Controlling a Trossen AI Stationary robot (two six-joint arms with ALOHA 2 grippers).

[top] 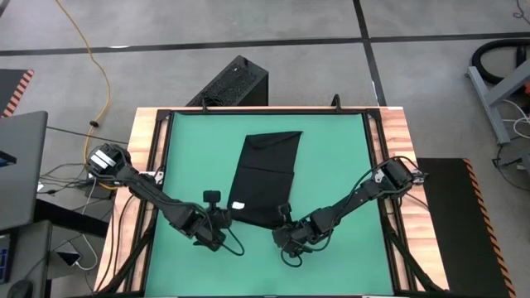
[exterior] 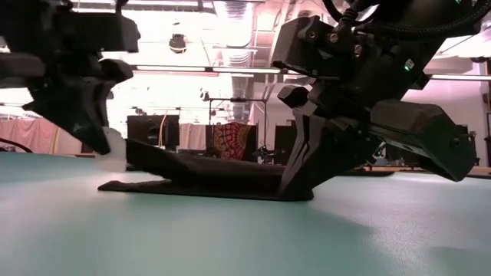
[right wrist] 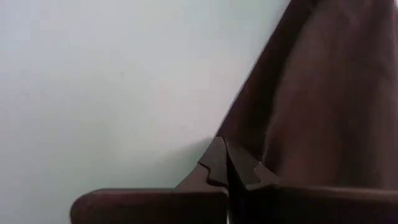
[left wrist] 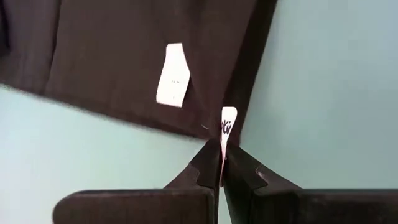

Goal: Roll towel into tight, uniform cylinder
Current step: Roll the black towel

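The black towel (top: 265, 178) lies as a long folded strip on the green mat (top: 331, 165), one short end toward the near edge, with a white tag (left wrist: 173, 74) on top near that end. My left gripper (top: 224, 218) is shut at the towel's near left corner. My right gripper (top: 287, 229) is shut at its near right corner. In the low view the towel (exterior: 215, 172) lies low on the mat between the two grippers. My left gripper pinches a second small white tag at the towel's near left corner (left wrist: 214, 127) between its two fingertips, and the tag (left wrist: 227, 124) sticks out between them. The fingers come slanting down from the near left. The rest of the towel lies on the mat. My right gripper pinches the towel's near right corner (right wrist: 239, 140) between its two fingertips. The fingers come slanting down from the near right, their tips (exterior: 301, 188) down at the mat. One layer or several, I cannot tell. The towel lies on the mat beyond the fingers.
A black ribbed box (top: 236, 83) stands on the floor beyond the table's far edge. The wooden table frame (top: 145, 165) borders the mat. Bare mat lies to the left and right of the towel and toward the near edge.
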